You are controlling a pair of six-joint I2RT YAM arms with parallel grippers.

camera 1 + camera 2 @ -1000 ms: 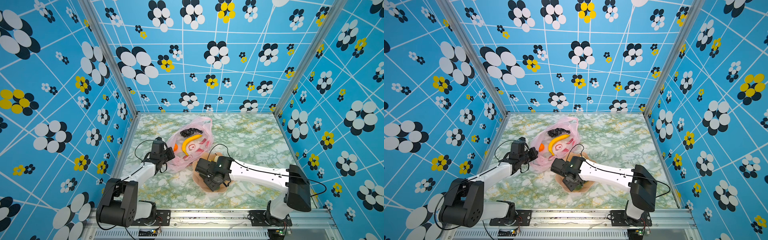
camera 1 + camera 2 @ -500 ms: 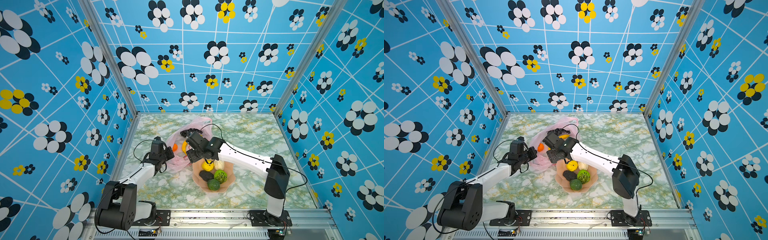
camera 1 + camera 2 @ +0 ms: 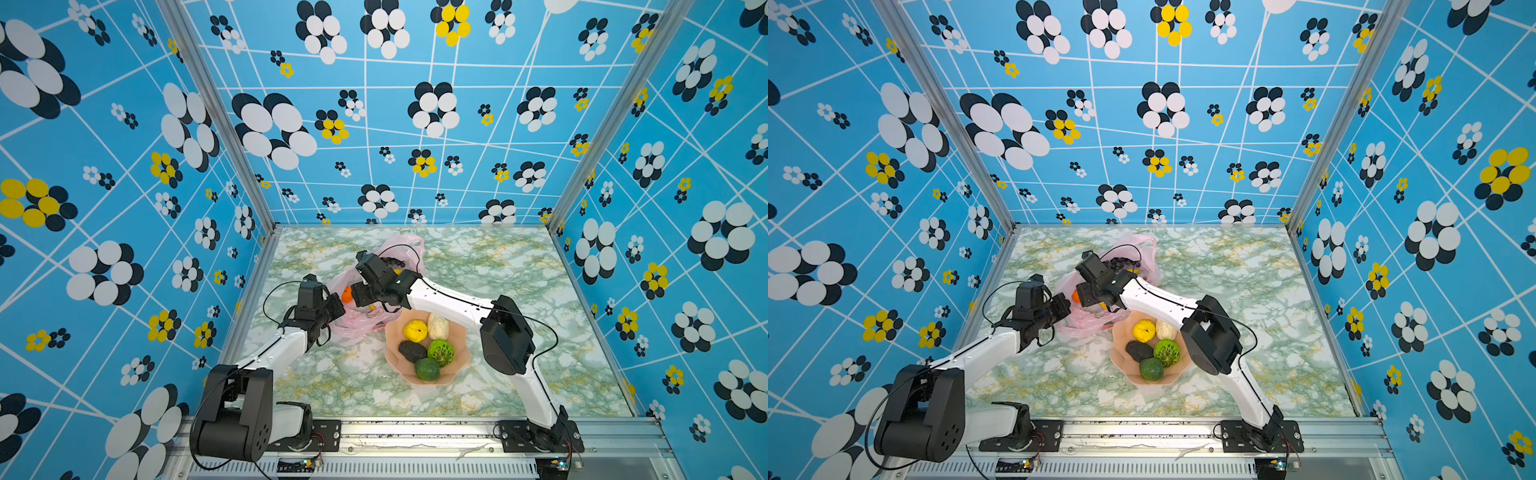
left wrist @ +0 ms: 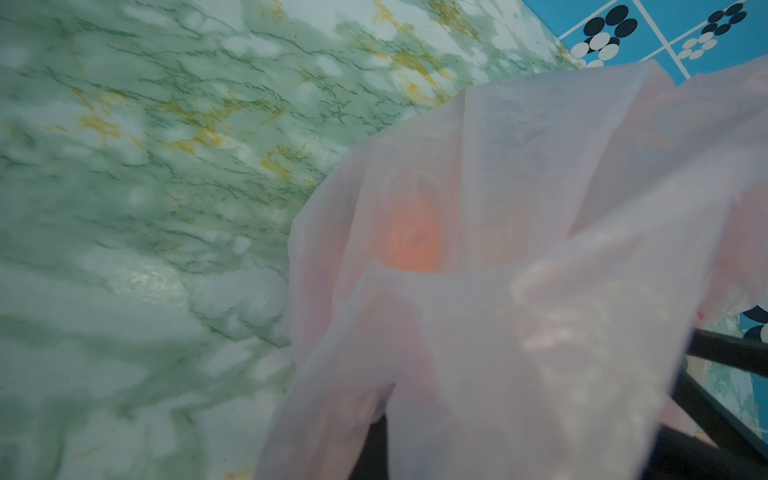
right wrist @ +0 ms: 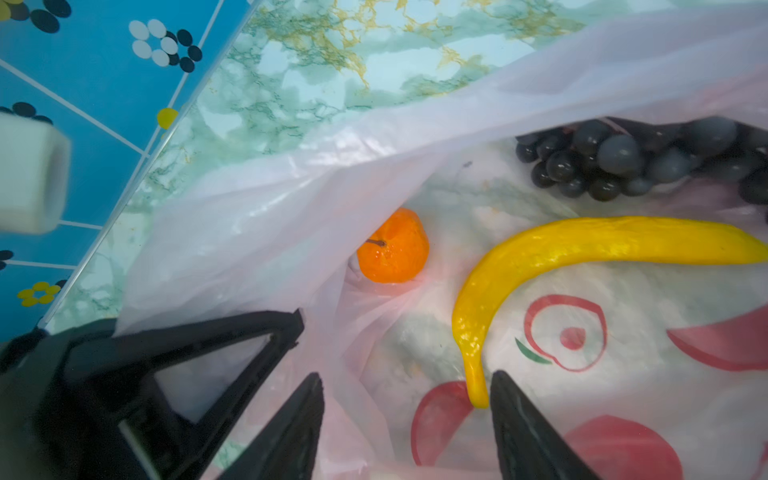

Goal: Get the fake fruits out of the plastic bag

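Observation:
The pink plastic bag (image 3: 357, 328) (image 3: 1084, 328) lies open at the table's left middle. My left gripper (image 3: 338, 305) is shut on the plastic bag's near edge (image 4: 540, 208), and the film drapes over its jaws. My right gripper (image 5: 407, 376) stands open inside the bag's mouth, one fingertip beside the stem end of the yellow banana (image 5: 582, 245). Also in the bag are a small orange (image 5: 392, 247) (image 3: 346, 294) and a dark grape bunch (image 5: 623, 160). The orange (image 4: 413, 241) shows through the film in the left wrist view.
A peach scalloped bowl (image 3: 392, 332) right of the bag holds a yellow ribbed fruit (image 3: 414, 331), a pale piece (image 3: 438, 326), a dark avocado (image 3: 412, 351) and two green fruits (image 3: 441, 352) (image 3: 427, 368). Patterned blue walls enclose the marbled table (image 3: 519, 270).
My right gripper has moved from over the bowl up and left into the bag's mouth, uncovering the fruits in the bowl. The left arm has held still.

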